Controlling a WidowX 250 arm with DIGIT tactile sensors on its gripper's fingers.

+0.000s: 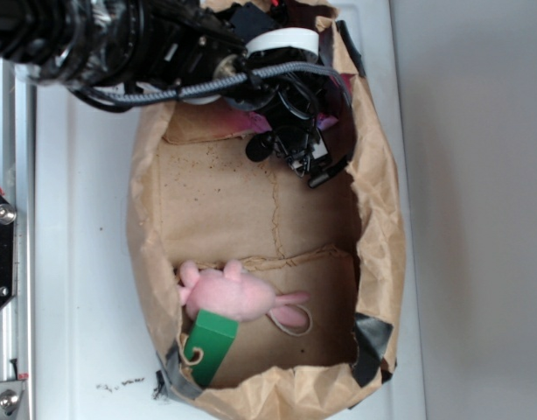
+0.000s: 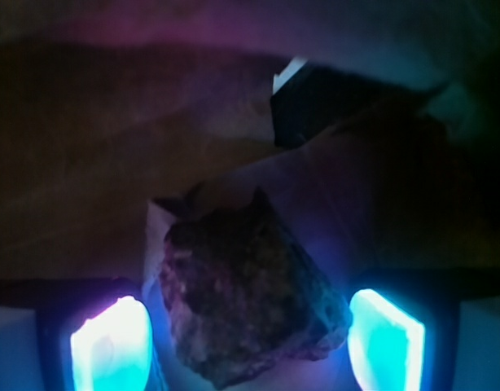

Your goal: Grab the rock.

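Down in the far end of the brown paper bag point(image 1: 373, 201) the gripper point(image 1: 290, 144) is working, and the wrist view gives us the close-up: the rock point(image 2: 246, 293), dark, lumpy and speckled, sits right between the two glowing fingers point(image 2: 110, 346). The fingers stand apart, one on each side of it, with a sliver of gap showing on both sides, so nothing is clamped yet by the look of it. That straddle makes sense: the rock is centred in the opening, and a straight close should pinch it across its width. From the exterior view the rock itself is hidden under the arm.

Well away from the fingers, at the opposite end of the bag, the pink plush toy point(image 1: 238, 296) lies against the green block point(image 1: 212, 344), both out of the way. The bag rests on a white table point(image 1: 85, 262). No brand, label or writing is readable anywhere.
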